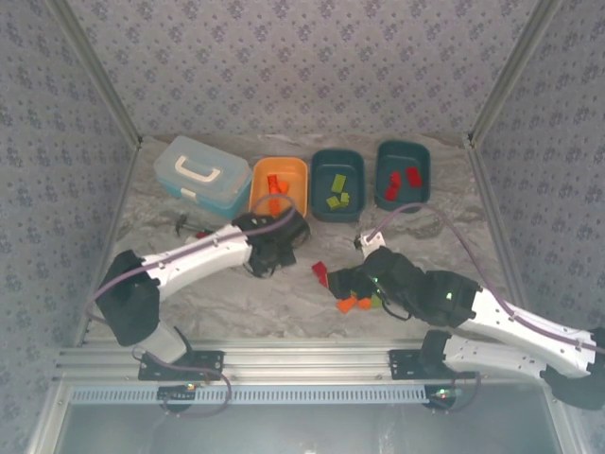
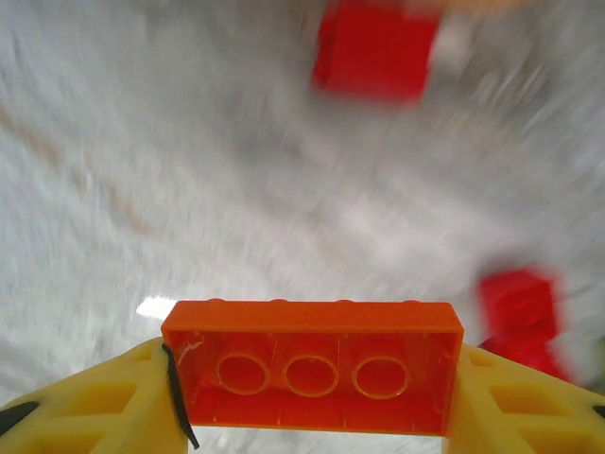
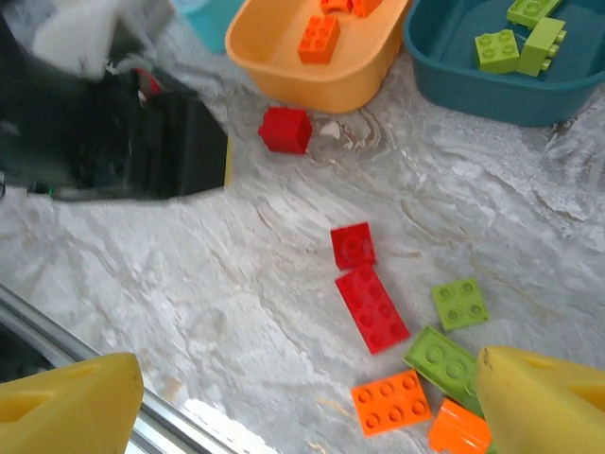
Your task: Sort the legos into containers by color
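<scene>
Left jaws pinch an orange brick (image 2: 312, 364) by its ends, hollow underside to camera, near the orange bin (image 3: 312, 80). Red bricks (image 2: 376, 52) lie on the surface (image 2: 189, 189) beyond. Right jaws are spread wide and empty over loose bricks (image 3: 371, 307), red, green and orange. Orange bin holds orange bricks, middle teal bin (image 3: 492, 95) green, right teal bin (image 1: 380, 175) red.

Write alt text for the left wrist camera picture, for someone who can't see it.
The left claw grips an orange brick between its yellow fingers, the brick's hollow underside facing the camera. Beyond it lies a blurred marbled table, with one red brick at the top and red pieces at the right.
</scene>
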Robot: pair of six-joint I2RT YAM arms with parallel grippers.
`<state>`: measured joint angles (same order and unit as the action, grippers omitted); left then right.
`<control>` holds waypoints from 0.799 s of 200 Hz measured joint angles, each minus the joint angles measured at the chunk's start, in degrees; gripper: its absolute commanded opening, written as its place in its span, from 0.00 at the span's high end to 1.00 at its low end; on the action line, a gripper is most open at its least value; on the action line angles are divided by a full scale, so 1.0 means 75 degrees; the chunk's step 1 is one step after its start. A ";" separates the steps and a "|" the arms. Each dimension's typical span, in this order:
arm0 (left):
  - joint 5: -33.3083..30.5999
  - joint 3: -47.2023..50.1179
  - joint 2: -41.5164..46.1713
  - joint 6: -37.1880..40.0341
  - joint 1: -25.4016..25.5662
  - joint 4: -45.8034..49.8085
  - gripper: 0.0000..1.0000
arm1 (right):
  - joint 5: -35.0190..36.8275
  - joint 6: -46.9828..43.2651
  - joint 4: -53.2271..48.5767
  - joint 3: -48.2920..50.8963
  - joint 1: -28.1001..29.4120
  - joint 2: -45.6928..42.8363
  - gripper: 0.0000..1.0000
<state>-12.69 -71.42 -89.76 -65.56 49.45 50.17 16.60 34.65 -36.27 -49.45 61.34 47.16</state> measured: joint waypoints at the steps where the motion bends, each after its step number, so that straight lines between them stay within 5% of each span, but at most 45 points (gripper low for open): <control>1: -0.0006 -0.0035 0.0000 0.0015 -0.0032 0.0003 0.47 | -0.0012 0.0000 0.0029 0.0006 -0.0026 0.0003 0.07; 38: -0.0082 -0.2168 -0.0839 0.1428 -0.1378 0.0096 0.47 | -0.1139 -0.0020 0.2014 0.0539 -0.1262 0.0105 0.07; 74: 0.0085 -0.4060 -0.2667 0.2282 -0.1938 0.0221 0.47 | -0.2034 0.0143 0.3424 0.0676 -0.2276 0.0848 0.08; 160: 0.1271 -0.6478 -0.5560 0.2314 -0.2349 0.0460 0.46 | -0.2358 0.0449 0.3663 0.0685 -0.2448 0.0985 0.08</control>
<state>-3.16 -120.01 -131.46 -48.21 31.83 53.63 -1.08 38.02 -8.80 -44.31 42.98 54.54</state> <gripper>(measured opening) 0.563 0.924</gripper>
